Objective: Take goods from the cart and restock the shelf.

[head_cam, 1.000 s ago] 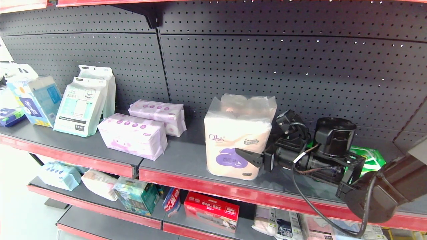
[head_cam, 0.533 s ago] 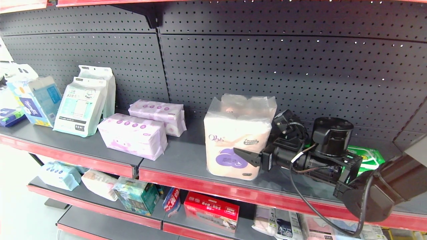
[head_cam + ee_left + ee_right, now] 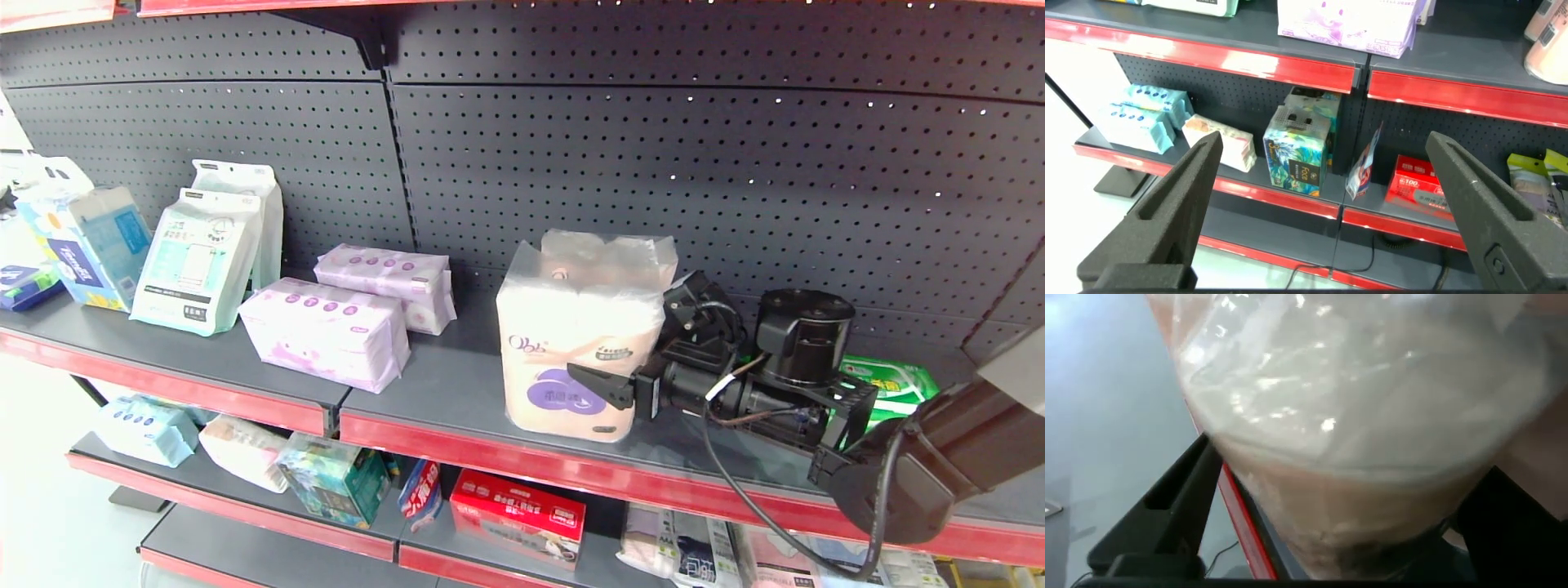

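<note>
Right gripper (image 3: 604, 371), open against the plastic-wrapped cream toilet-roll pack (image 3: 571, 327) standing right of centre on the grey red-edged shelf (image 3: 457, 384), has nudged it slightly leftward; placement looks nearly finished. Left gripper (image 3: 1323, 143) hangs spread, empty.

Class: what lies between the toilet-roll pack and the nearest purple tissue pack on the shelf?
In the head view, only bare shelf separates the toilet-roll pack from the purple tissue pack.
</note>
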You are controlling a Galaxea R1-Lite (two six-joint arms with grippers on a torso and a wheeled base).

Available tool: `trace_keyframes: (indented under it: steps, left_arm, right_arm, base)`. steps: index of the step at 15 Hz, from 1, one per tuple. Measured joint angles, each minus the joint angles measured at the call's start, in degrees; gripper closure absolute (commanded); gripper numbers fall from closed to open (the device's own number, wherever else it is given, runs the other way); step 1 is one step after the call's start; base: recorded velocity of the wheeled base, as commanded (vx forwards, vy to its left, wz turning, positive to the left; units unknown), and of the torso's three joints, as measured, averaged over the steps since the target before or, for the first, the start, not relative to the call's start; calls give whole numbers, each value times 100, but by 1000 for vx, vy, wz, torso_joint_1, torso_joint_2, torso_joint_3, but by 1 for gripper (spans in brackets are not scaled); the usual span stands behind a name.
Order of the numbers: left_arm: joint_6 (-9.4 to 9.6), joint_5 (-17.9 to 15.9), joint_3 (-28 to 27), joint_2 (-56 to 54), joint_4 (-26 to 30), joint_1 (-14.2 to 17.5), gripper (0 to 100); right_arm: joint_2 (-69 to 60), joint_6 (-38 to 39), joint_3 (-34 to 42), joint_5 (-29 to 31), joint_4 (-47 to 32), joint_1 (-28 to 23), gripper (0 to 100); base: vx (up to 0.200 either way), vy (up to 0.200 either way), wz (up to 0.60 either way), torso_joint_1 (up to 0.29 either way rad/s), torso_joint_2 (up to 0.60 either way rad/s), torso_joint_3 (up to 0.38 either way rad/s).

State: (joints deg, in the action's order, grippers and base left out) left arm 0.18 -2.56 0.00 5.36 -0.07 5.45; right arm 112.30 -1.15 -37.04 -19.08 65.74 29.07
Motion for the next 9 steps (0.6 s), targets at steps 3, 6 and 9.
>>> trace_keyframes:
  steps: [3,6,9]
  left_arm:
    - [0,0,0,0,0,-2,0]
    - [0,0,0,0,0,0,0]
    - [0,0,0,0,0,2,0]
  right_arm:
    - [11,9,13,4,5,44,100]
    - [10,15,46,15,11,59,100]
    - [-1,49,68,74,9,63,100]
  base:
    - [0,0,0,0,0,0]
    - [0,0,0,0,0,0]
    - [0,0,0,0,0,0]
